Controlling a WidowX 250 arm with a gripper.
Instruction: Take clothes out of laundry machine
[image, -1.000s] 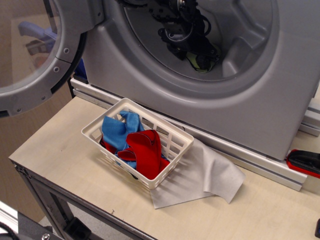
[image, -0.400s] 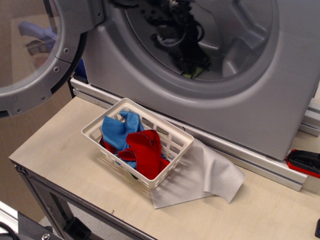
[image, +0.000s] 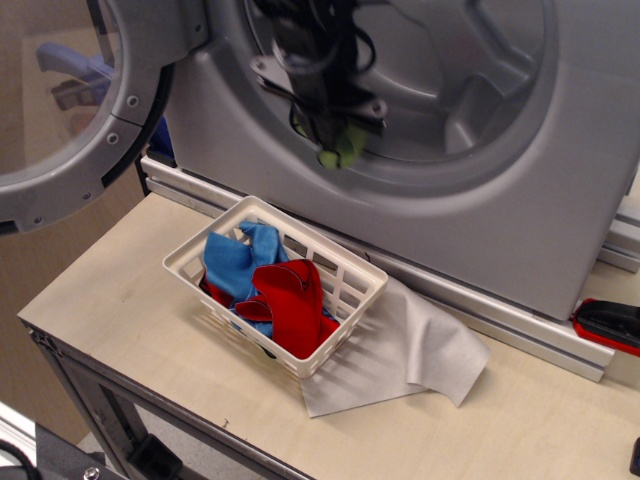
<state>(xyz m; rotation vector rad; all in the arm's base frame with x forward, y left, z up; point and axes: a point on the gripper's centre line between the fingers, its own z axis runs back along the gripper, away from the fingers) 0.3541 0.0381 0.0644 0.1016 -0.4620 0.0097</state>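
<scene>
The laundry machine (image: 520, 200) is a large silver-grey front loader with its round windowed door (image: 70, 110) swung open to the left. My black gripper (image: 335, 135) hangs at the lower left rim of the drum opening, pointing down. It is shut on the small olive-green cloth (image: 340, 148), which dangles from the fingertips just outside the drum, above and behind the basket.
A white slatted basket (image: 350, 290) stands on the wooden table below the opening and holds blue and red cloths. A pale grey sheet (image: 420, 350) lies under it to the right. A red and black tool (image: 610, 325) lies at the right edge.
My gripper has moved left and up, out of the drum's inside to its lower left rim, carrying the olive-green cloth with it. The basket and sheet have not moved.
</scene>
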